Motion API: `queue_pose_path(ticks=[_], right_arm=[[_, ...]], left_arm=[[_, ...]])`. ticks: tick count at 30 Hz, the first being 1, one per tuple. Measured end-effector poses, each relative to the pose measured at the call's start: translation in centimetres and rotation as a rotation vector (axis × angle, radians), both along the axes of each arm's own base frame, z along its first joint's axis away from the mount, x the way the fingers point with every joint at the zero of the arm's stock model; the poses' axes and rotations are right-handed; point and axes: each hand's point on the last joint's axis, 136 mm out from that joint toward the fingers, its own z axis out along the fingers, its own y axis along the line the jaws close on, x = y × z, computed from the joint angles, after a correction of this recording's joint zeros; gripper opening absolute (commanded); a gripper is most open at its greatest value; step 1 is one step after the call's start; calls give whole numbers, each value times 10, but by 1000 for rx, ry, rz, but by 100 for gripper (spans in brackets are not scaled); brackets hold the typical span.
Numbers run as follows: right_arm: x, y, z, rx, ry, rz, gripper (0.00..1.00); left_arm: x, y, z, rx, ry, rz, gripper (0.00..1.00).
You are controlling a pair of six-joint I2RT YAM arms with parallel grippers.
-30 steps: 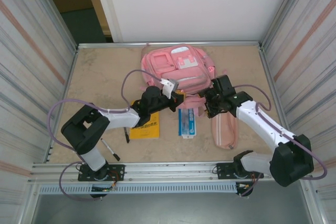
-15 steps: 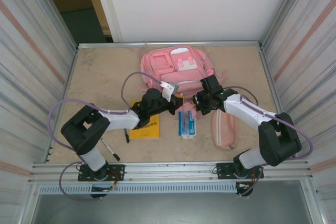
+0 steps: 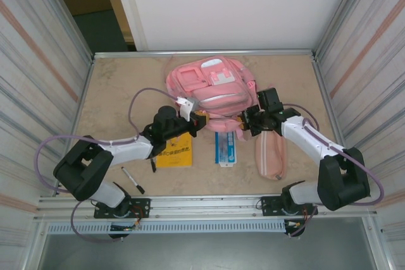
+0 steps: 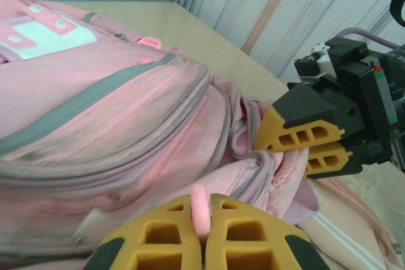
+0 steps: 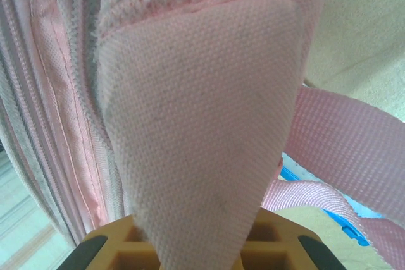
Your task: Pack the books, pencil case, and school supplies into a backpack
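On a pale stone-patterned table, two slim black pens lie at 8 o'clock. One is white-tipped, and the other sits just beside a thin yellow-covered paperback book at 7 o'clock. The left gripper reaches over the book toward the centre. Its yellow fingers are pressed together on a small pink pull tab at the near edge of the large pink fabric school backpack, which lies at 12 o'clock with its front pockets up. At 6 o'clock a narrow blue-and-white flat packet lies just clear of the bag. The right gripper meets the backpack's near edge from 3 o'clock, jaws pinched on a fold of pink woven cloth, with a pink webbing strap trailing beside it. A soft oblong pale-pink fabric pencil case lies at 5 o'clock, just beside the right arm.

Nothing appears packed yet. The backpack looks light and limp, likely to slide or bunch when tugged. Its zip will probably run only if the cloth beside it is held taut against the pull on the tab. The book, thin and flat, likely wants an edge grip. The pens may roll, and the pencil case should yield to a pinch across its middle.
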Motion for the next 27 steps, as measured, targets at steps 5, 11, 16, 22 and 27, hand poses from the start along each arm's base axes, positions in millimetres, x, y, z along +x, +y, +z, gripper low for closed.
queue_pose_path(ticks=[5, 11, 16, 22, 27], right_arm=[[-3, -7, -6, -53, 13, -5, 61], [-15, 5, 20, -224, -64, 39, 74], [-24, 22, 40, -190, -116, 30, 75], [-21, 39, 15, -186, -57, 16, 56], [-12, 52, 3, -164, -35, 25, 16]], left_arm=[[1, -1, -3, -9, 30, 3, 0], [5, -14, -6, -28, 81, -6, 0], [0, -33, 0, -48, 87, -41, 0], [-8, -49, 4, -57, 83, -77, 0], [-8, -46, -8, -23, 108, -64, 0]])
